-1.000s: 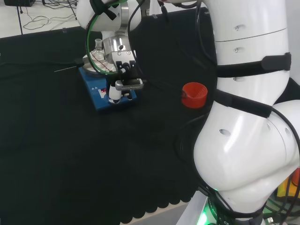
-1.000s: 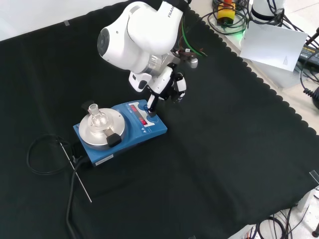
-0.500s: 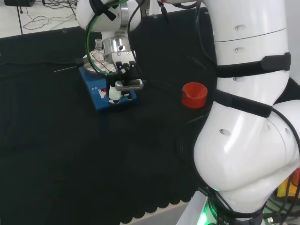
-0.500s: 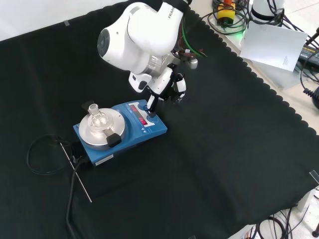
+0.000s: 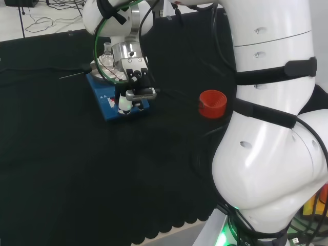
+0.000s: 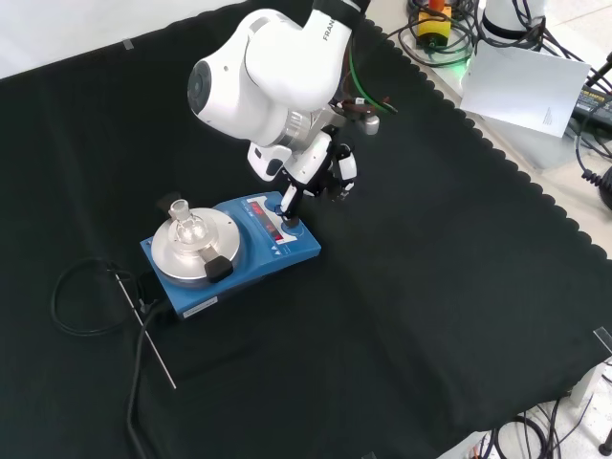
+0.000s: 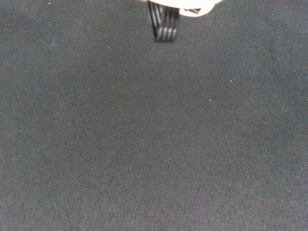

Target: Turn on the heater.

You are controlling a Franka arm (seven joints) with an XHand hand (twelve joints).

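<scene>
My fingers (image 6: 290, 198): one is stretched straight down, its tip on or just above the control at the front panel of the heater (image 6: 232, 251); the others look drawn back toward the palm. They grip nothing. I cannot tell from the front view whether the tip truly touches.

The heater is the blue unit with a round silver plate (image 6: 196, 247), standing on the black cloth (image 6: 430, 287) left of centre in the front view. In the head view it sits left of centre, in the upper part, with my hand (image 5: 134, 93) over its near end. A small clear flask (image 6: 185, 223) stands on the plate, and a black cable (image 6: 86, 296) loops away from the unit's back.

Step in hand, as I judge it: the press or turn of the control itself. The red strip on the panel is too small to read, so I cannot say whether the unit is on. Next move calls for a short, straight push at the control, without nudging the unit and rocking the flask.

Further out: a red cup-like thing (image 5: 212, 103) stands well apart on the cloth. The cloth has a scalloped edge; beyond it lie cables and gear on a pale floor.
</scene>
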